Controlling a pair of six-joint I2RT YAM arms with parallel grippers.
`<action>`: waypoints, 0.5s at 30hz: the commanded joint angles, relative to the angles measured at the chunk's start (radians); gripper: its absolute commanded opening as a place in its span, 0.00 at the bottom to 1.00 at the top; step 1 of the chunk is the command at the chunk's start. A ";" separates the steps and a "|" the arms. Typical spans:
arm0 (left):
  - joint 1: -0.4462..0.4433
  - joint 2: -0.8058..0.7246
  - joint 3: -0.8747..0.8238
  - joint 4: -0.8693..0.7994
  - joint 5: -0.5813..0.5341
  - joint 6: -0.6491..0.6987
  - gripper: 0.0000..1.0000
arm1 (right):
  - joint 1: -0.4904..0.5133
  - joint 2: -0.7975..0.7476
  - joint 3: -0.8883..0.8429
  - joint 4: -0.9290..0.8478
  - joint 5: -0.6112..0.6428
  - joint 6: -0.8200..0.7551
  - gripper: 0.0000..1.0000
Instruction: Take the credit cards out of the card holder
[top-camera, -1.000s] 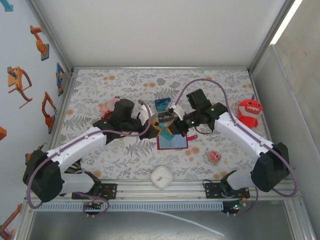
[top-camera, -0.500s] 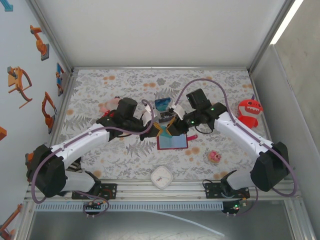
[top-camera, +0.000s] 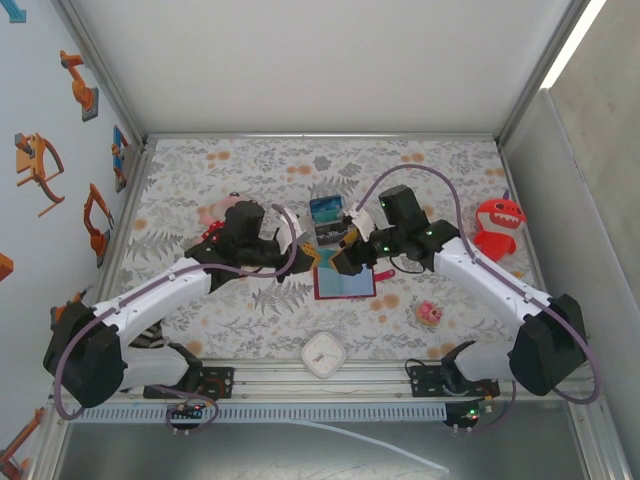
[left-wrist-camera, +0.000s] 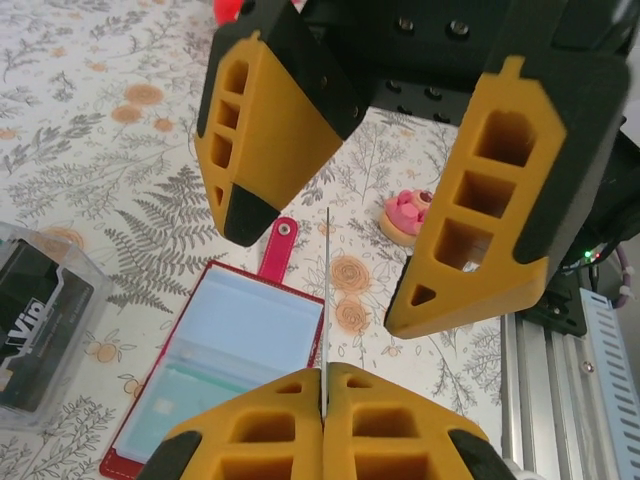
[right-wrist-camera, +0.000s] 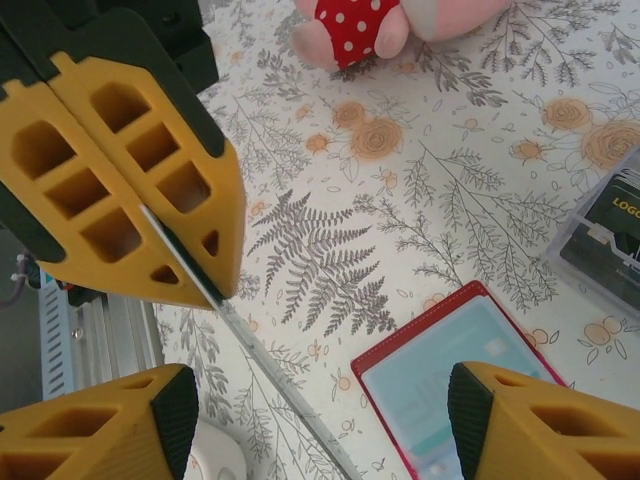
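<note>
Floral cloth covers the table inside white walls, and nearest my bases a small white clock (top-camera: 324, 354) sits at the near edge, with a little pink toy (top-camera: 429, 313) off to its right. A little farther in, the card holder (left-wrist-camera: 255, 345) lies open and flat on the cloth at the middle of the table, red rim and snap tab showing, long side running left to right, and a teal tint in one pocket suggests another card is tucked there. Just above its left far part my left gripper (left-wrist-camera: 325, 375) is clenched on one of the credit cards (right-wrist-camera: 268, 365), which stands on edge and points across toward my right side. My right gripper (right-wrist-camera: 320, 378) hangs over the holder with its jaws released and well apart, straddling that card without touching it. So the freed card is mine on the left to carry, and I judge the clear way to set it down is leftward, away from the holder, while my right arm is the nearer one to the pockets below. Beyond both grippers stands a clear plastic box (top-camera: 327, 215), with a pink plush (right-wrist-camera: 400, 25) far left and a red shark toy (top-camera: 497, 222) far right
</note>
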 joint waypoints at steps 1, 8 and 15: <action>0.008 -0.031 -0.014 0.053 0.012 -0.014 0.00 | -0.023 -0.032 -0.042 0.108 -0.038 0.063 0.67; 0.019 -0.045 -0.029 0.096 0.037 -0.020 0.00 | -0.057 -0.067 -0.130 0.249 -0.137 0.124 0.67; 0.024 -0.047 -0.063 0.215 0.047 -0.083 0.00 | -0.061 -0.109 -0.191 0.337 -0.205 0.178 0.61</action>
